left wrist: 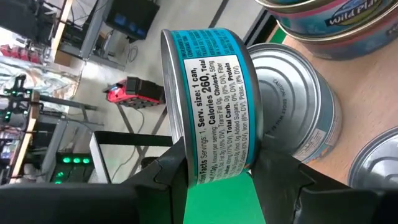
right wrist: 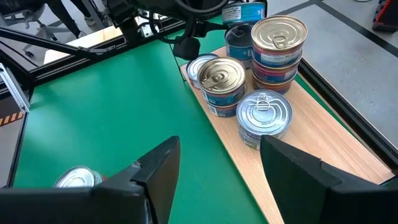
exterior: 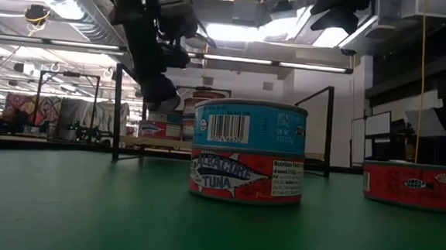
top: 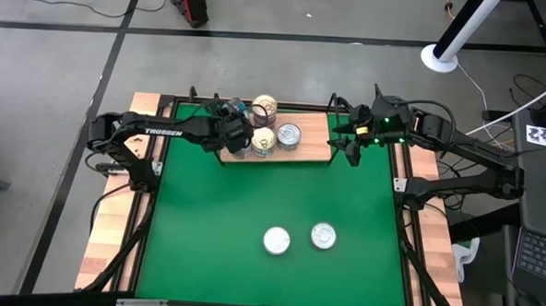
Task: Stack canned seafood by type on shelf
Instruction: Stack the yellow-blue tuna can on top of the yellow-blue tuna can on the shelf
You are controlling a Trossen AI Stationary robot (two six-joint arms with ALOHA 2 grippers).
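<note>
Jaws of the left gripper (left wrist: 217, 171) are clamped on a teal-labelled tin (left wrist: 211, 93), held on edge with its nutrition text running sideways; in the high view this gripper (top: 235, 131) sits over the shelf's nine o'clock end. Right behind the held tin lies a silver-lidded can (left wrist: 292, 99), and above it the rim of a stacked tin (left wrist: 323, 22) is cut off at the frame edge.

Jaws of the right gripper (right wrist: 217, 168) stand apart with nothing between them, hovering off the shelf's three o'clock end (top: 352, 147).

On the shelf (right wrist: 323, 143) stand a two-high stack with a gold lid (right wrist: 280, 46), another gold-lidded stack (right wrist: 222, 84) and a single silver-lidded can (right wrist: 264, 118); a dark tin (right wrist: 239, 40) behind them is partly hidden, its label unreadable.

Two more silver-topped cans (top: 277, 240) (top: 323, 235) rest on the green surface (top: 205, 224) toward six o'clock, well apart from the shelf. The low view shows one as a blue tin stacked on a red tuna tin (exterior: 248, 151), and the other red tin (exterior: 417, 186) is cut off at the edge.
</note>
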